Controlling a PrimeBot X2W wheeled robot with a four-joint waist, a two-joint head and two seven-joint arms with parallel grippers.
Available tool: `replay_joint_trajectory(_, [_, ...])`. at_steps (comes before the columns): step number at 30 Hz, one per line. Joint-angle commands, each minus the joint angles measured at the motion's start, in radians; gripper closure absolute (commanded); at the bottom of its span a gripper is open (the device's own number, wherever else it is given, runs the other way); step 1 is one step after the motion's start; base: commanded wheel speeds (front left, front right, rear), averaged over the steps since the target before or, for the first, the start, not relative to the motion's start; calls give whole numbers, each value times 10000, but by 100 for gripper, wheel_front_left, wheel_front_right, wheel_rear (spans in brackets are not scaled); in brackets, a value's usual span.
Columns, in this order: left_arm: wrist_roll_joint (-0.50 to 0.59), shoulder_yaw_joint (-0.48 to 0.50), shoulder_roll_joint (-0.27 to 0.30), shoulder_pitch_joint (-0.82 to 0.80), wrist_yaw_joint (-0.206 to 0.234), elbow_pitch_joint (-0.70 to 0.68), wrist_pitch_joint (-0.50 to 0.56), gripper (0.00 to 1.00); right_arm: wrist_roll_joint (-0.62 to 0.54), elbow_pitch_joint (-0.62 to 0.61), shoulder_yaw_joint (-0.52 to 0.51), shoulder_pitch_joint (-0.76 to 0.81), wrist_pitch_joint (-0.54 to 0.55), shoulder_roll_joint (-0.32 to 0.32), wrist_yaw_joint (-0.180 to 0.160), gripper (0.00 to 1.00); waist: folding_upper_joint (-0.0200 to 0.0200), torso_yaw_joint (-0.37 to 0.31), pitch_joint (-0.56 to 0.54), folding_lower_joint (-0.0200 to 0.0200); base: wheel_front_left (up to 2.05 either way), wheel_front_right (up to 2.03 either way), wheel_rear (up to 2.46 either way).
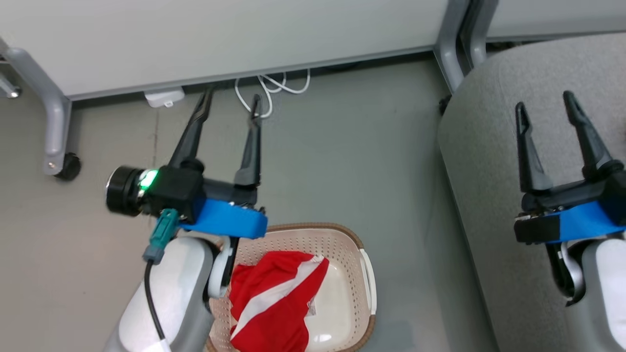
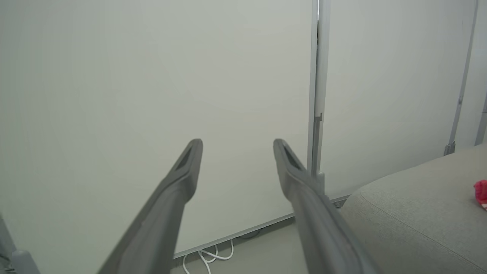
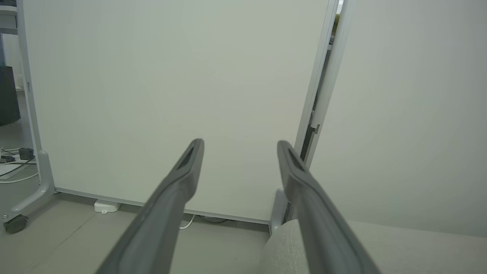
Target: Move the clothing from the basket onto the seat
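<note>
A red garment with white stripes [image 1: 276, 298] lies crumpled in the cream basket [image 1: 352, 244] on the floor, partly hidden by my left forearm. My left gripper [image 1: 232, 98] hovers open and empty above the floor beyond the basket, fingers pointing at the partition. The grey seat [image 1: 489, 161] is at the right, and my right gripper [image 1: 545, 107] hangs open and empty over it. In the left wrist view my left gripper [image 2: 237, 146] faces the wall, with the seat [image 2: 411, 217] at lower right and a bit of a second red garment [image 2: 481, 192] lying on it. The right gripper [image 3: 239, 146] also faces the wall.
White partition panels [image 1: 220, 34] on grey wheeled legs [image 1: 56, 127] stand close ahead. White cables [image 1: 274, 88] and a white adapter [image 1: 164, 97] lie at the panel's foot. Bare grey floor [image 1: 342, 146] lies between basket and panels.
</note>
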Motion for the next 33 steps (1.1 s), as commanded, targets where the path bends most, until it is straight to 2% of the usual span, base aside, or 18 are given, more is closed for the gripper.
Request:
replay_joint_trajectory(1, [123, 254, -41, 318, -57, -83, -25, 0, 79, 36, 13, 244, -35, 73, 1, 0, 0, 236, -355, 1, 0, 0, 0])
replay_joint_trajectory(7, [471, 1391, -238, 1427, -349, -235, -26, 0, 111, 186, 39, 935, -35, 359, 1, 0, 0, 371, -905, 1, 0, 0, 0])
replay_joint_trajectory(13, [848, 2049, -417, 2359, -744, -288, -26, 0, 145, 325, -125, 1742, -34, 549, 1, 0, 0, 375, -1397, 1, 0, 0, 0])
replay_joint_trajectory(21, [1175, 2588, -648, 3333, -1207, -212, -26, 0, 179, 459, -298, 2801, -34, 835, 1, 0, 0, 374, -1958, 1, 0, 0, 0])
replay_joint_trajectory(33, [1337, 3099, -824, 4070, -1467, -141, -26, 0, 253, 523, -357, 3511, -34, 1146, 1, 0, 0, 520, -2174, 1, 0, 0, 0])
